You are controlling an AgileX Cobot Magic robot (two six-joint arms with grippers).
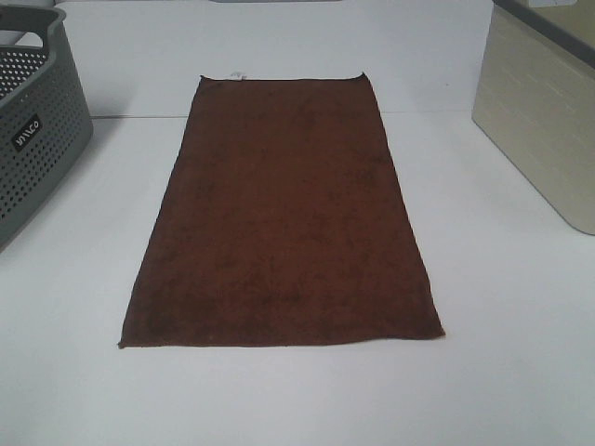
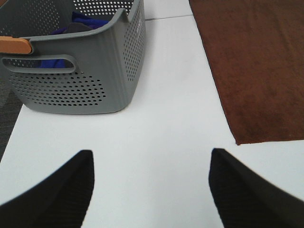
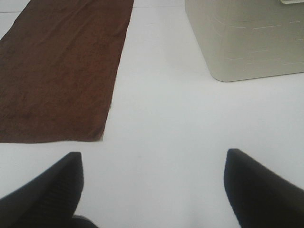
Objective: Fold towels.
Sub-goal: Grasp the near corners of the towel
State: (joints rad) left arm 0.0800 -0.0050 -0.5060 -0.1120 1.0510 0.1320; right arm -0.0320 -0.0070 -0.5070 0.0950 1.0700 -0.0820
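Note:
A dark reddish-brown towel (image 1: 284,214) lies flat and spread out on the white table, long side running away from me, with a small white tag (image 1: 236,75) on its far short edge. It also shows in the left wrist view (image 2: 256,66) and the right wrist view (image 3: 57,66). My left gripper (image 2: 151,190) is open and empty over bare table, near the towel's near left corner. My right gripper (image 3: 154,190) is open and empty over bare table, near the towel's near right corner. Neither gripper shows in the exterior high view.
A grey perforated basket (image 1: 33,130) stands at the left, holding blue cloth (image 2: 71,28) in the left wrist view. A beige bin (image 1: 544,111) stands at the right, also in the right wrist view (image 3: 247,38). The white table (image 1: 502,325) surrounds the towel.

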